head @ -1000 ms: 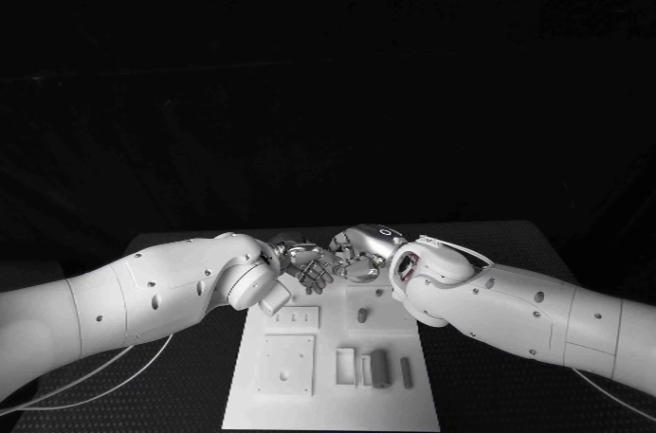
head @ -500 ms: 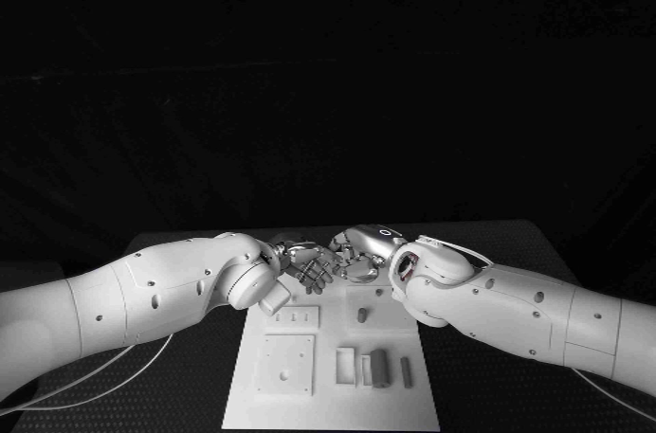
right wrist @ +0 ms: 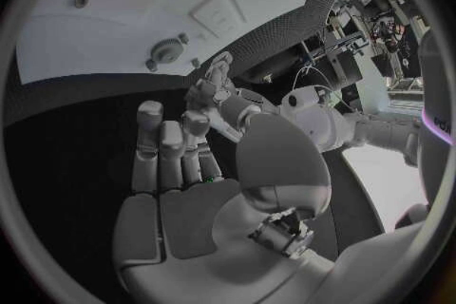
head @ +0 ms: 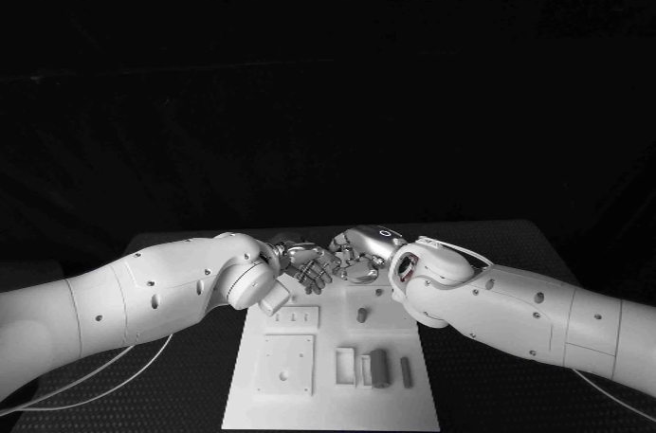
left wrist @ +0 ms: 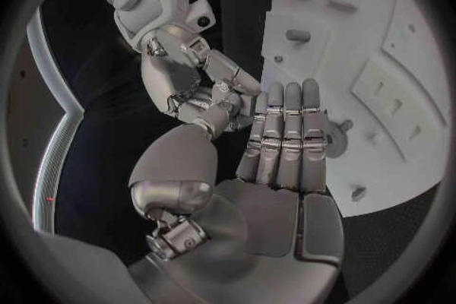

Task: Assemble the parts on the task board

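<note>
The white task board (head: 335, 395) lies in the middle of the table, with my two hands meeting above its far end. My left hand (head: 303, 265) has its fingers (left wrist: 285, 129) stretched out straight and side by side, with nothing in its palm. The fingertips of my right hand (head: 358, 254) come up against the left thumb (left wrist: 194, 148). Whether they pinch a small part there is hidden. A toothed wheel (right wrist: 166, 51) sits on the board's far end. A short peg (head: 362, 314) stands mid-board, and several grey blocks (head: 376, 367) lie nearer me.
A square plate with holes (head: 288, 362) and a small slotted plate (head: 293, 316) lie on the board's left half. Black table surface (head: 164, 395) runs on both sides of the board. My two forearms cross the board's sides at mid height.
</note>
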